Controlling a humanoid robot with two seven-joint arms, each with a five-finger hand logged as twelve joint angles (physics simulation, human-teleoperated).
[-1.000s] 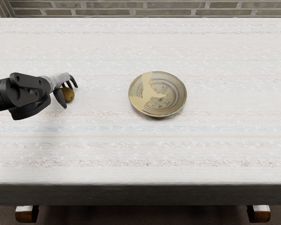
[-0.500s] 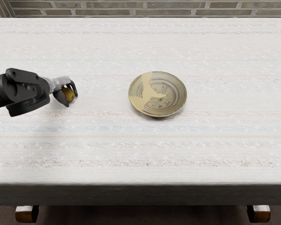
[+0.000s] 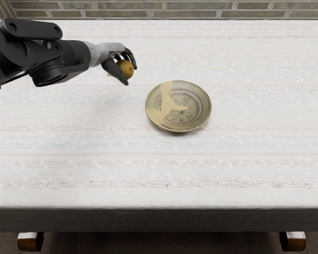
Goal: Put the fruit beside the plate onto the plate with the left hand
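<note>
Right, fruit is sitting in the left hand, small, round and yellow-brown, showing between the dark fingers curling over its top and the thumb pressing in from below. Hand is clamping on it, so it is a closed grasp, not a loose cradle. It is hanging up and to the left of the plate, near the rim but not over it and not touching it. From this single slanted view I am not able to say how far the fruit is sitting above the tabletop.

Plate is lying flat around the middle of the table, olive-tan with a darker swirl pattern and a pale patch on its left side (nothing is resting on it).

Left arm is coming in from the upper left edge, black forearm and bulky wrist housing, with a light grey section leading into the hand.

Tabletop is showing a pale woven cloth with faint horizontal stripes. Brick wall is running along the far edge, and two wooden feet are peeking out under the front edge.
</note>
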